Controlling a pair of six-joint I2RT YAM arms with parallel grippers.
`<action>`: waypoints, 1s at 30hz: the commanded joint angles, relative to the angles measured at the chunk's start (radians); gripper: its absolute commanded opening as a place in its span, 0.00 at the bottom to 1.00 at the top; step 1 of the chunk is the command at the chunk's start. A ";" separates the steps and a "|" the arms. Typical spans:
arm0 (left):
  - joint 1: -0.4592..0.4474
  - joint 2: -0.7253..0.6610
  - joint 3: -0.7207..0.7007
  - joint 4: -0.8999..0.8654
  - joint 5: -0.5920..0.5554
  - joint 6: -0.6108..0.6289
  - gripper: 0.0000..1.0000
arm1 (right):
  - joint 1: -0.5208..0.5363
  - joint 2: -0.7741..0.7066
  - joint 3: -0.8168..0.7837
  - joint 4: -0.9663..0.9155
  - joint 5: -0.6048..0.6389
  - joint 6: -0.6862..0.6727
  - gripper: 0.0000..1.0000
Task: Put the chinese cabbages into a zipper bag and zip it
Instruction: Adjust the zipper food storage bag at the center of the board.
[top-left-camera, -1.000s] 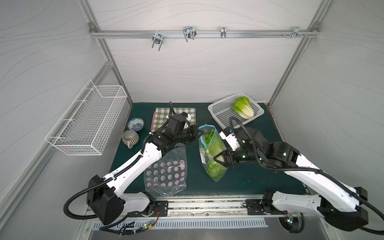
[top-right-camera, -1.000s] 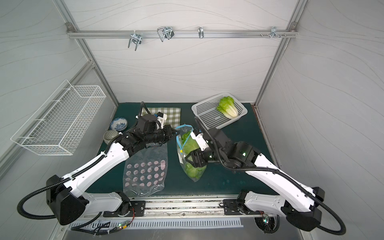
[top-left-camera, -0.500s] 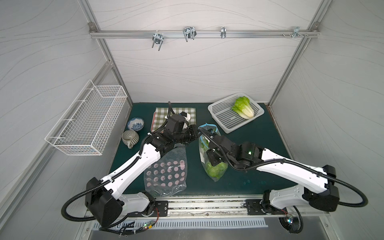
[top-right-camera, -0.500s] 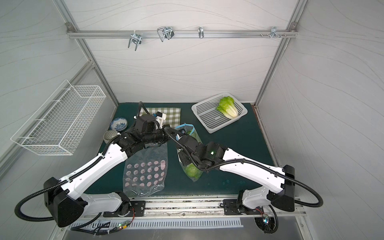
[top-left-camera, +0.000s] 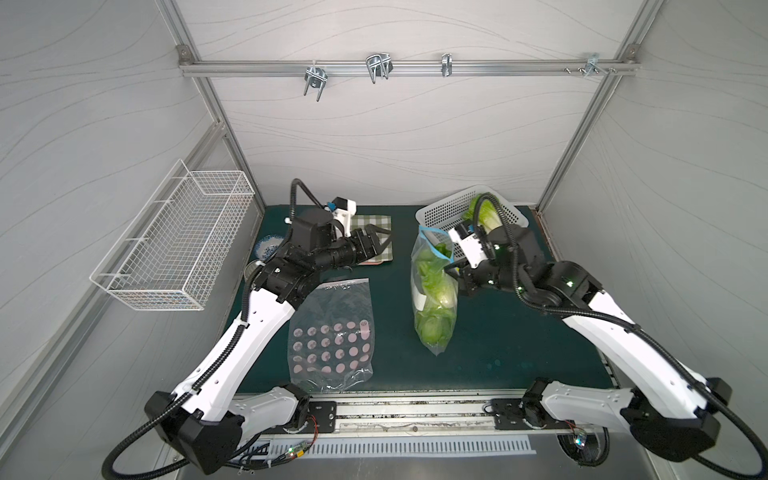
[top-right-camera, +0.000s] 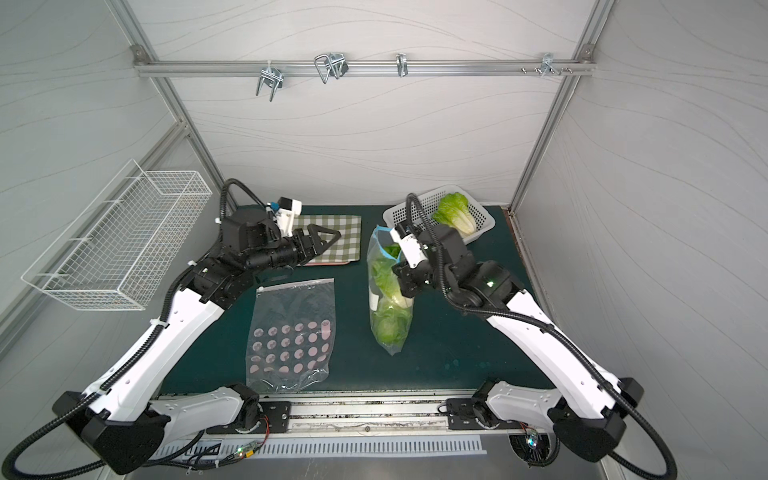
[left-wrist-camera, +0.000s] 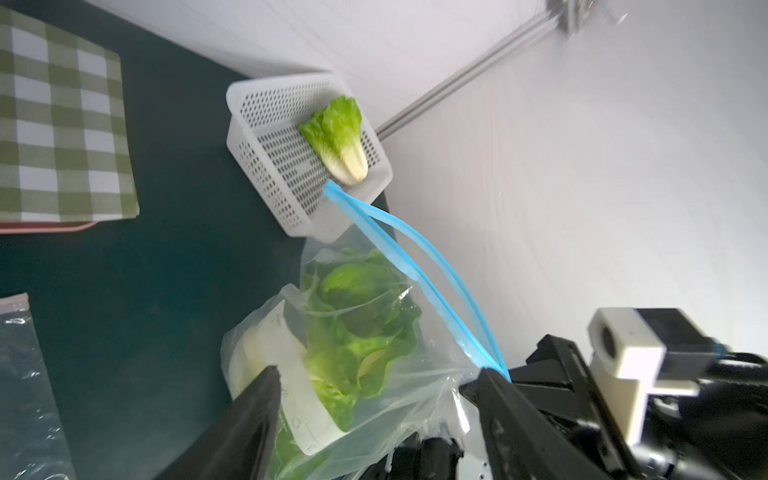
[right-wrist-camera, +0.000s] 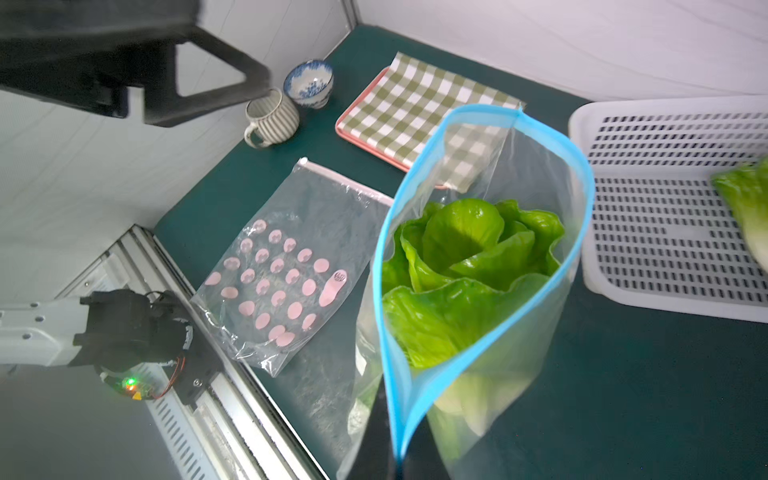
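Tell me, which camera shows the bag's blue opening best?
The right wrist view: it looks straight into the blue zipper rim, spread in a loop over the cabbage leaves. The left wrist view shows it sideways as two strips; both top views show it small.

Bright, even light is thrown down, seemingly from overhead, so only faint, soft shadows are left on the desk (top-left-camera: 519, 332). Straight rails (top-left-camera: 407, 68) stay straight even near the edges in both top views. Glare is picked up on the film of the spotted bag (top-left-camera: 345, 376). In the left wrist view the wall (left-wrist-camera: 582, 166) is blown out and the left end effector (left-wrist-camera: 376, 372) is blurred up close.
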 joint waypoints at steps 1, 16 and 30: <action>0.037 0.036 -0.028 0.106 0.071 0.103 0.83 | -0.094 -0.035 -0.041 0.037 -0.241 -0.082 0.00; -0.075 0.528 0.091 0.587 0.339 0.064 0.81 | -0.421 -0.123 -0.099 -0.115 -0.287 -0.097 0.00; -0.155 0.854 0.285 0.949 0.546 -0.160 0.85 | -0.483 -0.099 -0.106 -0.138 -0.156 -0.093 0.00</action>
